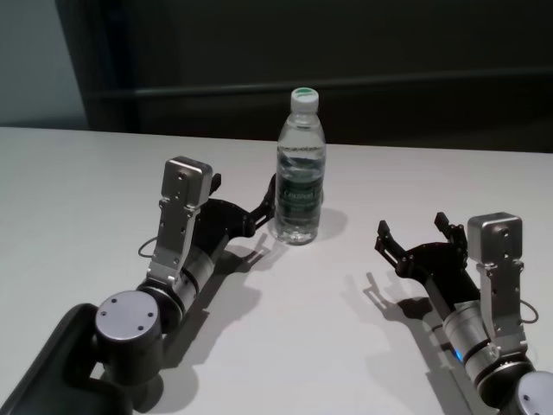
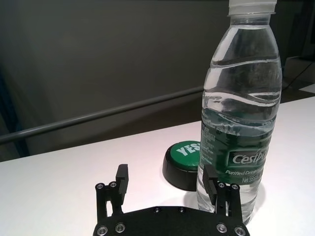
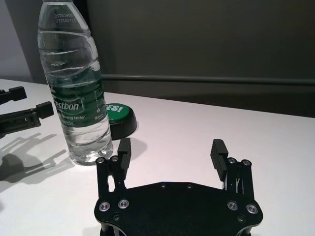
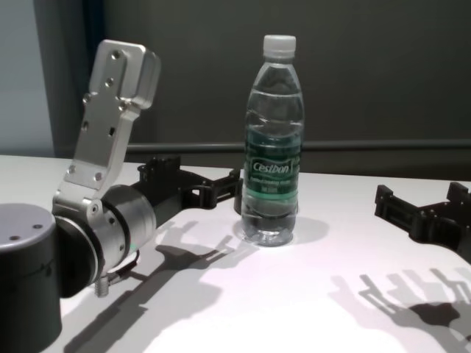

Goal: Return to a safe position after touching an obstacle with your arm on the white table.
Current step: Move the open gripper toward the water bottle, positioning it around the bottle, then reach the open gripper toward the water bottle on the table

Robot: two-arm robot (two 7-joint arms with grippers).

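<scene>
The obstacle, a tall clear water bottle [image 1: 300, 173] with a white cap and green "Cestbon" label, stands upright mid-table on the white table [image 1: 78, 190]. It also shows in the left wrist view [image 2: 241, 123], the right wrist view [image 3: 74, 88] and the chest view [image 4: 272, 154]. My left gripper [image 1: 246, 197] is open and empty, low over the table just left of the bottle. One of its fingertips [image 2: 210, 178] is right at the bottle's lower side; I cannot tell whether it touches. My right gripper [image 1: 413, 229] is open and empty, well to the right of the bottle.
A small round green-and-black puck [image 2: 183, 158] sits on the table just behind the bottle, also seen in the right wrist view [image 3: 118, 115]. A dark wall with a rail [image 2: 98, 115] runs behind the table's far edge.
</scene>
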